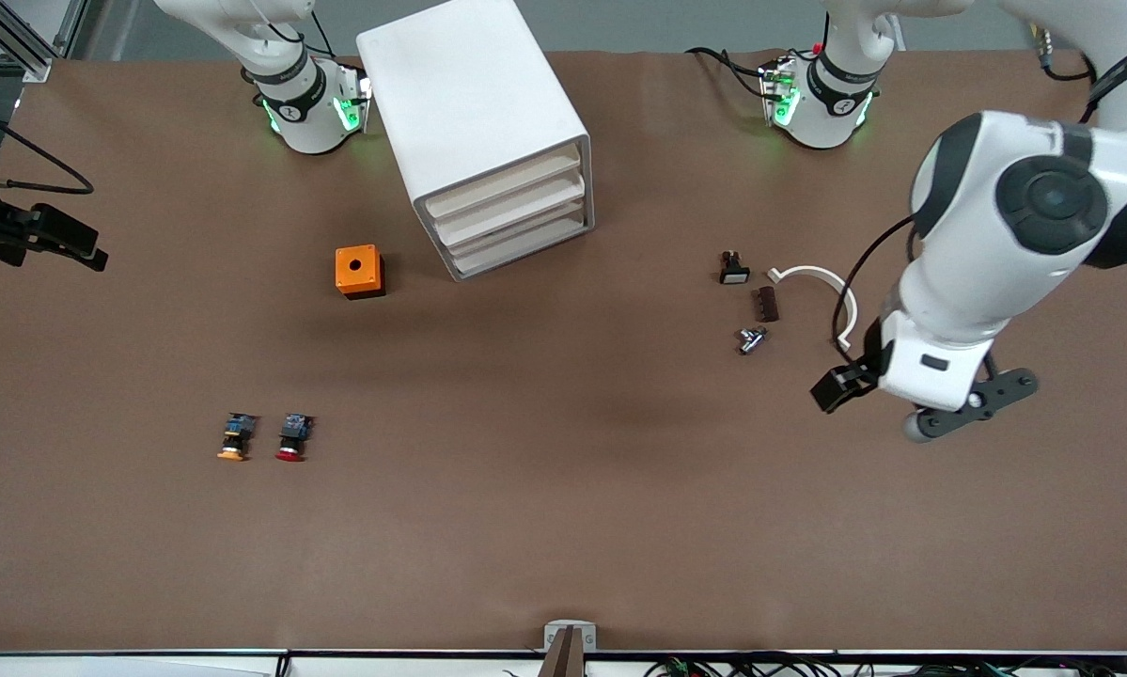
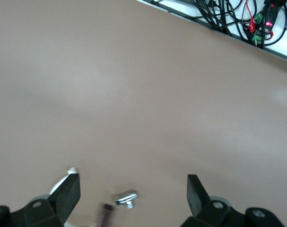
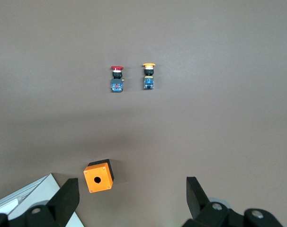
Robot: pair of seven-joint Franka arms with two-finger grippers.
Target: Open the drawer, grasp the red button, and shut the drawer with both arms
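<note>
The white cabinet (image 1: 474, 113) stands near the right arm's base, and its corner shows in the right wrist view (image 3: 32, 194). All of its drawers are shut, including the second drawer from the top (image 1: 516, 200). The red-capped button (image 1: 292, 438) lies on the table nearer the front camera, beside the orange-yellow button (image 1: 235, 438); both show in the right wrist view, the red button (image 3: 116, 79) and the orange-yellow one (image 3: 148, 75). My left gripper (image 1: 854, 384) (image 2: 134, 178) is open and empty, in the air over small parts. My right gripper (image 3: 132, 184) is open and empty, high over the orange cube (image 3: 98, 176); it is at the left edge of the front view.
The orange cube (image 1: 359, 271) sits beside the cabinet. A black switch (image 1: 734, 268), a brown piece (image 1: 767, 304), a metal piece (image 1: 751, 339) (image 2: 126, 198) and a white curved ring (image 1: 821, 287) lie toward the left arm's end. The dark shape at the front view's left edge is my right gripper.
</note>
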